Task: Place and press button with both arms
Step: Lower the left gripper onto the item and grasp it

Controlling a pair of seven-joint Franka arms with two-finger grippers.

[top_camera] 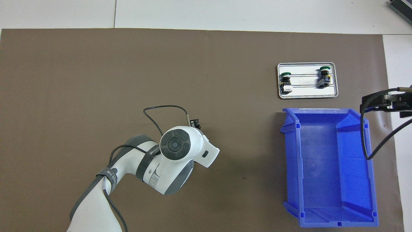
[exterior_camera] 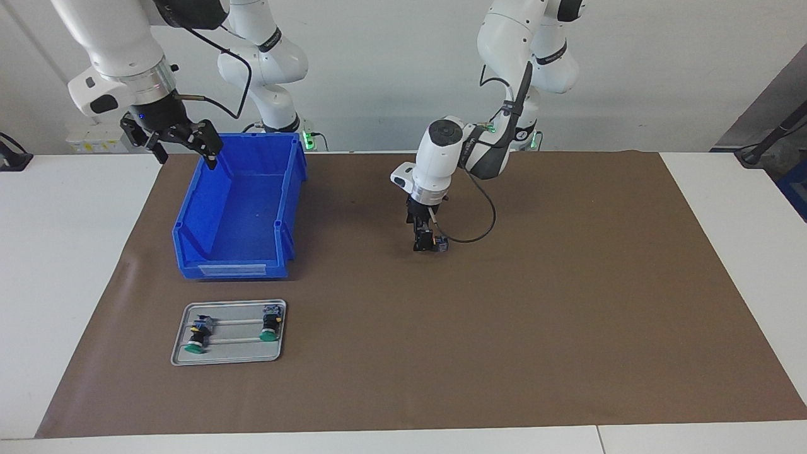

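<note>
The button (exterior_camera: 441,244) lies on its side on the brown mat in the middle of the table; only its grey-blue terminal block shows. My left gripper (exterior_camera: 423,243) is down at the button, over its cap end. In the overhead view the left arm's wrist hides the button, and only the left gripper's tip (top_camera: 194,123) shows. My right gripper (exterior_camera: 181,136) is open and empty, raised over the end of the blue bin (exterior_camera: 243,202) farthest from the robots. It also shows in the overhead view (top_camera: 386,101).
The blue bin (top_camera: 325,167) stands empty toward the right arm's end. A small metal tray (exterior_camera: 228,359) lies farther from the robots than the bin and holds two green-capped switches (exterior_camera: 197,343) (exterior_camera: 270,334). The tray also shows in the overhead view (top_camera: 307,95).
</note>
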